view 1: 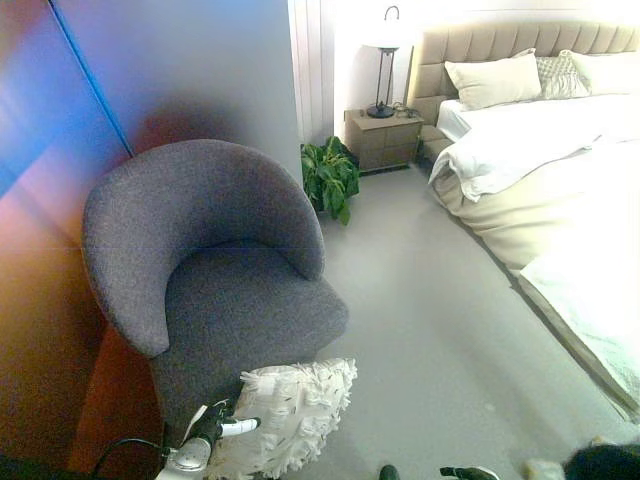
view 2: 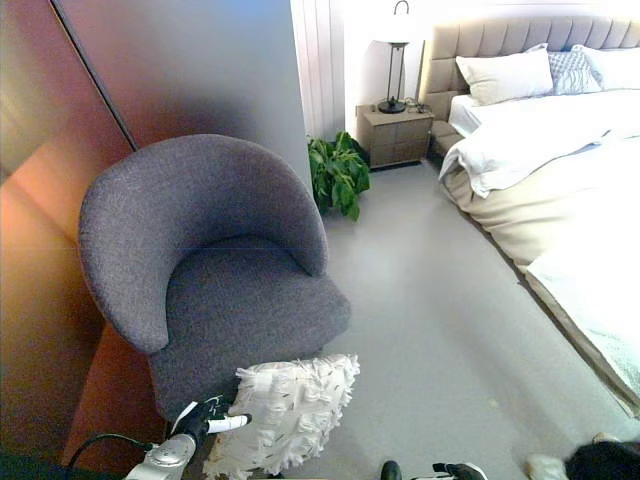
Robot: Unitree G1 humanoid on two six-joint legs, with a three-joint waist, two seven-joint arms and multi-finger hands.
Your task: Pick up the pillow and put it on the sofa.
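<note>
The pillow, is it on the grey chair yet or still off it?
Still off. The white fringed pillow sits below and in front of the grey armchair's seat, which is bare. The left hand is at the pillow's edge.

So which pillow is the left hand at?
The shaggy white pillow on the floor in front of the grey chair; the left hand touches its edge. The other pillows lie on the bed.

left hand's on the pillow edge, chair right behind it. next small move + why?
Probably lift the pillow up and forward toward the seat of the grey armchair. The left hand is at the pillow's left edge, though its grip isn't clear, and the pillow sits low against the chair's front, below the seat. The right hand barely shows at the bottom edge.
</note>
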